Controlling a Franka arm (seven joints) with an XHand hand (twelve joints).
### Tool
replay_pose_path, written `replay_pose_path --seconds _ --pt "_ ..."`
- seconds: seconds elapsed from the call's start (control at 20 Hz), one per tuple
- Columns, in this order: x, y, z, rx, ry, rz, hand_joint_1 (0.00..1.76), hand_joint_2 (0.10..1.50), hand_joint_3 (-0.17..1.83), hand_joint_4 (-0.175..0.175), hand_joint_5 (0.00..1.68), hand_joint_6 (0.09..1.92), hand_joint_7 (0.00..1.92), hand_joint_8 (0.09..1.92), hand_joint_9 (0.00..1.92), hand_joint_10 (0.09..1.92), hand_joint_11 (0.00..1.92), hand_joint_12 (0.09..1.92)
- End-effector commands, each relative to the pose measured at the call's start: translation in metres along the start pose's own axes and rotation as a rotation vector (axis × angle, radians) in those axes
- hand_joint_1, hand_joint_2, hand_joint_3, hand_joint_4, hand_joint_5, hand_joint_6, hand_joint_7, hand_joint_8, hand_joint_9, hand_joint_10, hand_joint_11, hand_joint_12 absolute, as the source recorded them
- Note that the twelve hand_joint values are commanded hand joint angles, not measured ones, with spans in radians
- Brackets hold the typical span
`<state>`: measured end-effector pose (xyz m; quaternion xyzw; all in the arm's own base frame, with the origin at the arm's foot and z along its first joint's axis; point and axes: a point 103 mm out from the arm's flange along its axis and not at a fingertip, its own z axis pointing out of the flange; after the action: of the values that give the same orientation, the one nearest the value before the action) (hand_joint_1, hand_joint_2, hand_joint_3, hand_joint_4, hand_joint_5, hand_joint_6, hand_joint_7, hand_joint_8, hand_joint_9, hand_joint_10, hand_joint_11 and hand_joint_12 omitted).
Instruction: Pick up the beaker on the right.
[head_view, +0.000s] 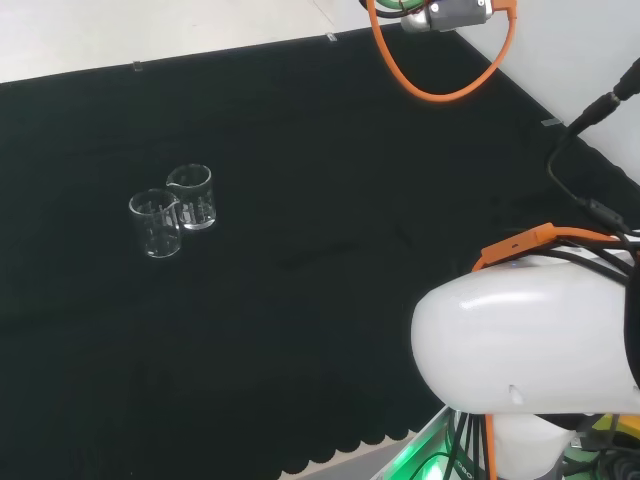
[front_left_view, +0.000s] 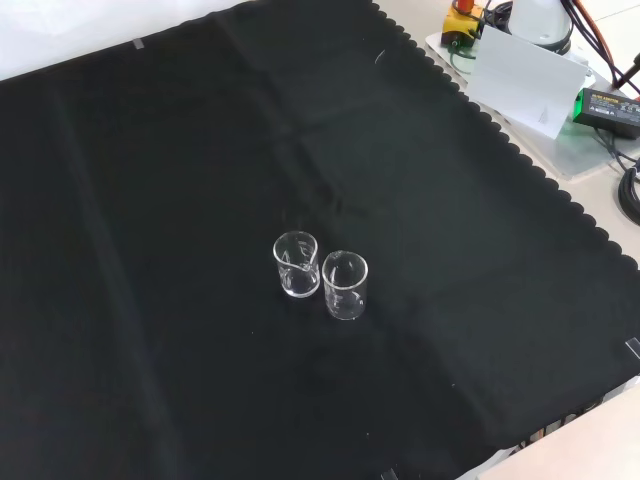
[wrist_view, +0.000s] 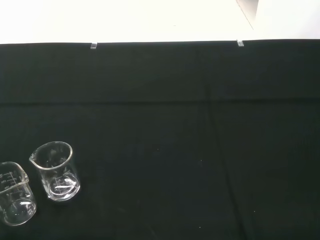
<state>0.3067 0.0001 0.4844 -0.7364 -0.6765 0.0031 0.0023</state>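
Presently, two clear glass beakers stand upright on the worktop (head_view: 330, 180), which is covered with black cloth.

Head view:
- Beaker 1 (head_view: 192, 198) stands in the left half of the worktop, about midway between the far edge and the near scalloped edge.
- Beaker 2 (head_view: 155, 225) stands just beside it, to its left and slightly nearer the near edge. Their outlines overlap here, so contact between them cannot be confirmed.
- The arm's white link (head_view: 530, 330) is at the lower right corner, well apart from both beakers.
- An orange cable (head_view: 430, 85) loops above the far right part of the worktop.

Front view:
- Beaker 1 (front_left_view: 296, 265) stands near the middle of the worktop, slightly toward the near edge.
- Beaker 2 (front_left_view: 345, 285) stands just to its right and a little nearer the near edge. The rims are very close together.
- Both beakers are well clear of the scalloped edge at the right.

Wrist view:
- Beaker 1 (wrist_view: 55, 170) shows a pouring spout on its rim and printed graduation marks on its wall.
- Beaker 2 (wrist_view: 15, 200) is just beside it, cut off by the picture edge, also with graduation marks.
- Two small clips (wrist_view: 93, 45) sit on the worktop's far edge, well apart from the beakers.

Hand: it is grasping neither beaker; whether it is released or clenched cannot be told. It is away from both beakers, but its exact position relative to either beaker cannot be told. Both beakers rest on the cloth.
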Motion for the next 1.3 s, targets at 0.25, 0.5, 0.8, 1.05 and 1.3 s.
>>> replay_pose_path --seconds 0.25,0.5,0.8,1.05,1.3 --pt "0.007 0.026 -0.016 0.000 0.007 -0.001 0.00 1.37 0.24 -0.009 0.21 0.09 0.19 0.09 0.38 0.09 0.00 1.05" --pt "0.009 0.033 -0.009 0.027 -0.003 0.002 0.00 1.37 0.23 -0.008 0.21 0.09 0.19 0.09 0.38 0.09 0.00 1.05" --pt "0.005 0.045 0.017 0.054 0.020 0.007 0.07 1.29 0.19 -0.004 0.16 0.09 0.19 0.09 0.38 0.09 0.00 1.05" --pt "0.005 0.056 0.045 0.069 0.051 0.022 0.18 1.23 0.16 -0.006 0.16 0.09 0.22 0.09 0.38 0.09 0.00 1.05" --pt "0.002 0.078 0.080 0.092 0.100 0.012 0.22 1.21 0.15 -0.008 0.16 0.09 0.22 0.09 0.39 0.09 0.00 1.05"
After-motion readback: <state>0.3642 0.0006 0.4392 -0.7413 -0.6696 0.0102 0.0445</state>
